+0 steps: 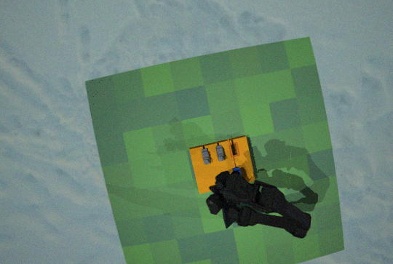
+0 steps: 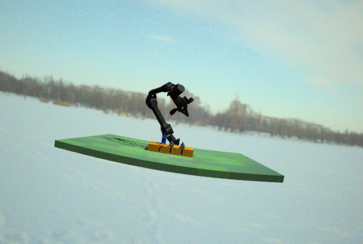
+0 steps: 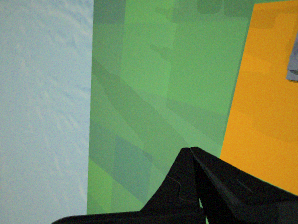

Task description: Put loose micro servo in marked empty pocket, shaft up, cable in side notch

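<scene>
Pincer point(image 3: 194, 152) shut, black tapered wedges
</scene>
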Motion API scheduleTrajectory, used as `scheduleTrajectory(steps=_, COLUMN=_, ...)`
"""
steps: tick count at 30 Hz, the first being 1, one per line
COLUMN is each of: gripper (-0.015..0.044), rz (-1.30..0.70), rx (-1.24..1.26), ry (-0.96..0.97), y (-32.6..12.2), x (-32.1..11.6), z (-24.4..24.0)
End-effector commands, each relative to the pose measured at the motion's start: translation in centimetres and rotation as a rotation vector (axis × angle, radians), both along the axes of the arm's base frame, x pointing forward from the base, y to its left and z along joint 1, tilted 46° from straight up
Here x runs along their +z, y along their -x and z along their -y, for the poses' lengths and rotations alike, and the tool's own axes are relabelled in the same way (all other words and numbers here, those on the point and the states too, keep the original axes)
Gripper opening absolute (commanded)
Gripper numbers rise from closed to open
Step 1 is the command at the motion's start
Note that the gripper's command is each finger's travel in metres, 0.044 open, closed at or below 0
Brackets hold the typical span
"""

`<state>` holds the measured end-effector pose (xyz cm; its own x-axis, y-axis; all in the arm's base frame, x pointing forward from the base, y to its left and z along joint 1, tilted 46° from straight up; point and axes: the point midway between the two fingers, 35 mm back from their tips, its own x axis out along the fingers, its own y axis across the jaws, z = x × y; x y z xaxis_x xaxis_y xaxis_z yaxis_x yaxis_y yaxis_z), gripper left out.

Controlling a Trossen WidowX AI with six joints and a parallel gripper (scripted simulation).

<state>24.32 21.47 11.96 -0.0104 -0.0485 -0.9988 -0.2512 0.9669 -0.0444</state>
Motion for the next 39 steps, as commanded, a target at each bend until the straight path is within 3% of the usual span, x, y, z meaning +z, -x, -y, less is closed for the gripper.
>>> scheduleTrajectory(steps=1, gripper=0.0000, rz=0.040, rx=-0.040, ry=0.118, y=-1.7, x=-0.5, z=4.0)
scheduleTrajectory(steps=20, gripper=0.0000, rz=0.104, rx=-0.190, ry=0.726, y=-4.9, x=0.7, z=23.4)
scheduleTrajectory(steps=39, gripper=0.0000, rz=0.102, rx=-0.192, ry=0.747, y=-4.9, x=-0.5, z=25.3)
